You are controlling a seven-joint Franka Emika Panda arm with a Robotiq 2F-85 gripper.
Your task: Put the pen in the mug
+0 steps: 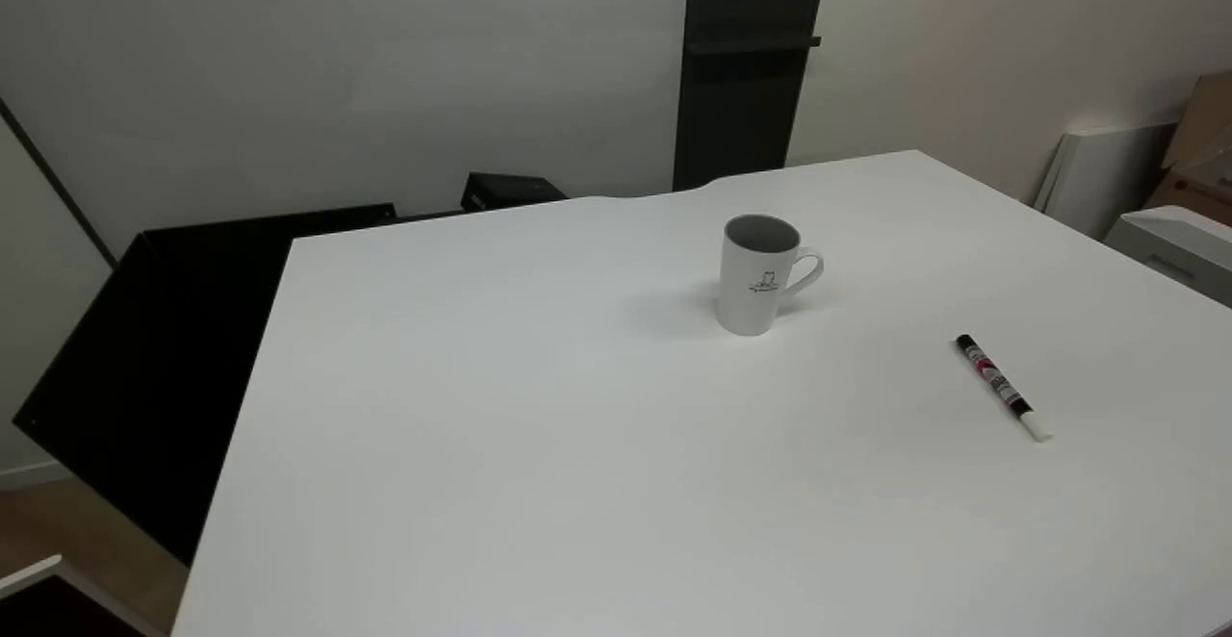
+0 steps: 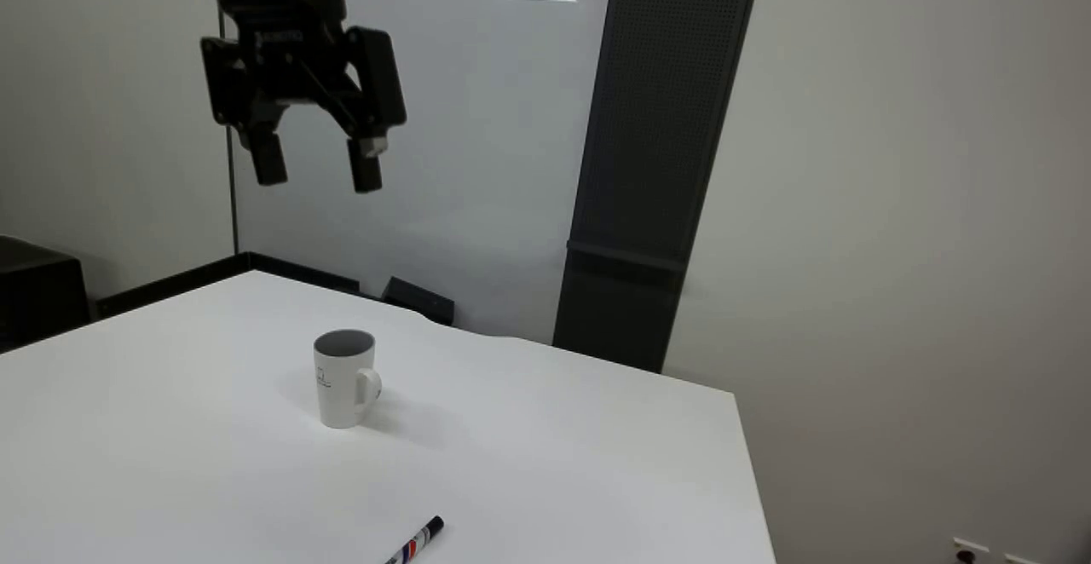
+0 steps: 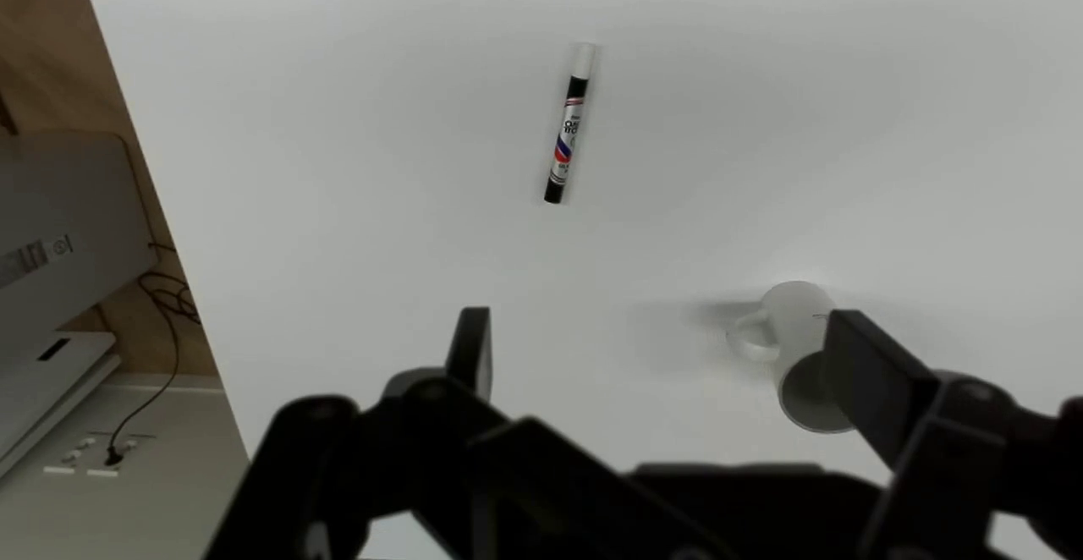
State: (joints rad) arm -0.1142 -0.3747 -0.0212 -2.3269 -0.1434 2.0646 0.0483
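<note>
Claw (image 2: 319, 174) in upper left of exterior view, jaws wide, nothing between: we guess poised high before reaching down. Mug (image 2: 341, 383) below, lower left, upright, mouth up, presumably so it can take pen (image 3: 567, 137). Pen lies flat on table (image 3: 761, 162), upper middle of wrist view, well apart from mug; we judge grasp not begun.

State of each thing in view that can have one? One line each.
Mug: upright on the table, nothing sticking out of the top; can't tell what, if anything, is at the bottom.
Pen: lying flat on the table, apart from the mug; can't tell if capped.
Gripper: open, holding nothing, above the table.
Wall plug: looks plugged in.
</note>
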